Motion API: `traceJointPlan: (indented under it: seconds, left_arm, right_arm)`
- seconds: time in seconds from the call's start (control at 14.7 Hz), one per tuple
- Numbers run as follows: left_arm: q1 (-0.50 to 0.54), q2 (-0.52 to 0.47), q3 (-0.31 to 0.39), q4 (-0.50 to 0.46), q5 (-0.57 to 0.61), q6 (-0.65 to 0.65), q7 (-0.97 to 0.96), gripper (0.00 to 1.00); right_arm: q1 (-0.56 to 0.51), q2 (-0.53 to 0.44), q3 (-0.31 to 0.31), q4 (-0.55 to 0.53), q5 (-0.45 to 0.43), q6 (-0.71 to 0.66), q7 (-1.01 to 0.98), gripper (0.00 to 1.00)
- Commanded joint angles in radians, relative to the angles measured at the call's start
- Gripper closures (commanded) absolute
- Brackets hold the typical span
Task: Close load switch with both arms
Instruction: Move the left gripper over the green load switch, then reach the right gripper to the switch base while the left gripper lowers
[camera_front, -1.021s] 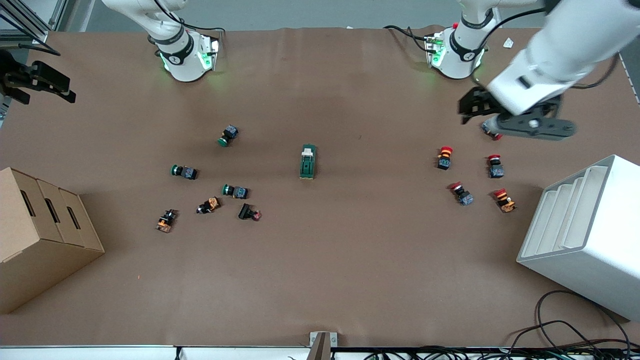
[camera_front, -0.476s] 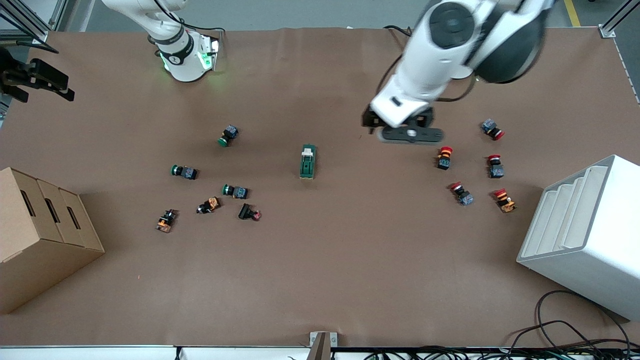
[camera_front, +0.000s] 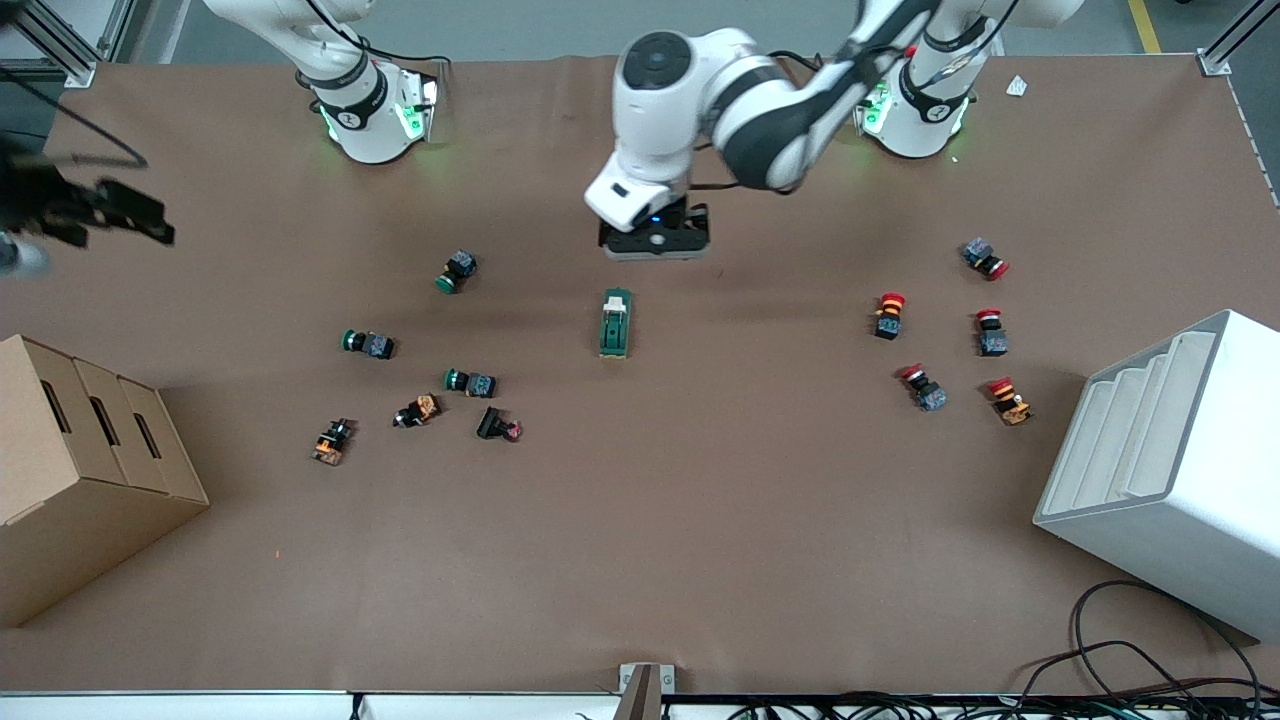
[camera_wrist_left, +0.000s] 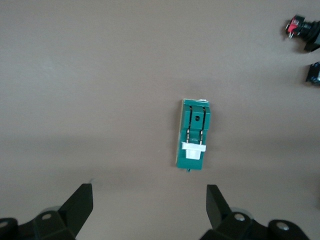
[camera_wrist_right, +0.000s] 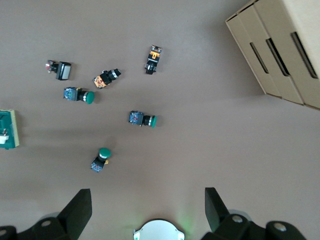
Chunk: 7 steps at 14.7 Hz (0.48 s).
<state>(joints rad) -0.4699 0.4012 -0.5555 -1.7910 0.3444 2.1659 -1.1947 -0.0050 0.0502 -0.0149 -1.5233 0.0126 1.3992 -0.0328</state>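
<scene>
Swung in from its end, left claw (camera_front: 654, 243) hangs wide open, empty, over the surface (camera_front: 700, 500) just beside the switch (camera_front: 615, 323); right claw (camera_wrist_right: 148, 210) open, empty.

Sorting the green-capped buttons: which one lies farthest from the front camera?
The green-capped button closest to the right arm's base: it lies apart, farther from the camera than the other two green-capped buttons.
</scene>
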Motion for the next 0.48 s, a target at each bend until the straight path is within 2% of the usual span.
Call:
traceJointPlan:
  seconds: [0.0, 0.2, 0.41]
  left_arm:
    - [-0.067, 0.115, 0.002, 0.019, 0.221, 0.072, -0.213, 0.00]
    - [-0.136, 0.203, 0.000, 0.019, 0.454, 0.112, -0.432, 0.00]
    - [-0.186, 0.235, 0.000, 0.015, 0.580, 0.112, -0.517, 0.01]
  right_arm:
    - [0.008, 0.040, 0.006, -0.007, 0.010, 0.003, 0.007, 0.00]
    - [0.039, 0.039, 0.012, -0.072, 0.087, 0.055, 0.228, 0.00]
    - [0.130, 0.037, 0.015, -0.136, 0.111, 0.136, 0.461, 0.00]
